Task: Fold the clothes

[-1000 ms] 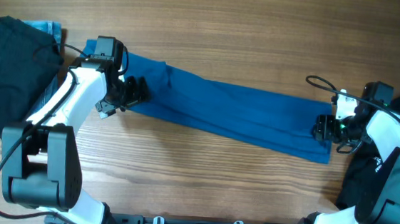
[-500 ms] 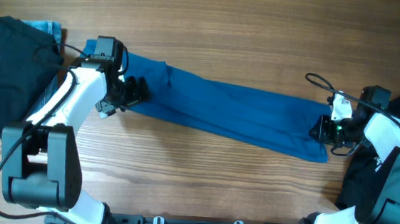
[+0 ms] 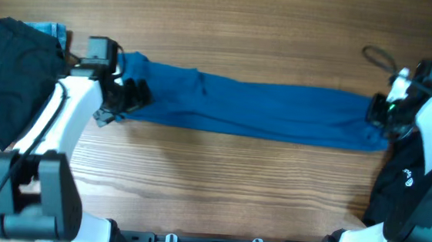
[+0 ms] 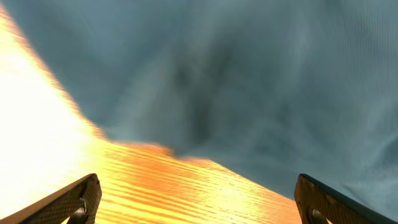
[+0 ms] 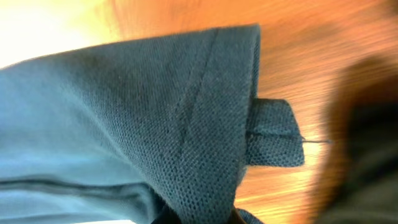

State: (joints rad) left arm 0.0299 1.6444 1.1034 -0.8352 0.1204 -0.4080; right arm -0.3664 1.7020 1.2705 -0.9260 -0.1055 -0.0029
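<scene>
The teal shirt (image 3: 263, 117) lies stretched across the counter (image 3: 246, 31) between the arms. The right claw (image 3: 380, 112) pinches its right end; the left claw (image 3: 135, 95) is spread, gripping nothing. Pulling further right could drag the unanchored shirt into the black garment (image 3: 387, 185).

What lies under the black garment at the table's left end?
A light-blue denim piece pokes out beneath the black garment at its far edge; most of it is covered.
</scene>
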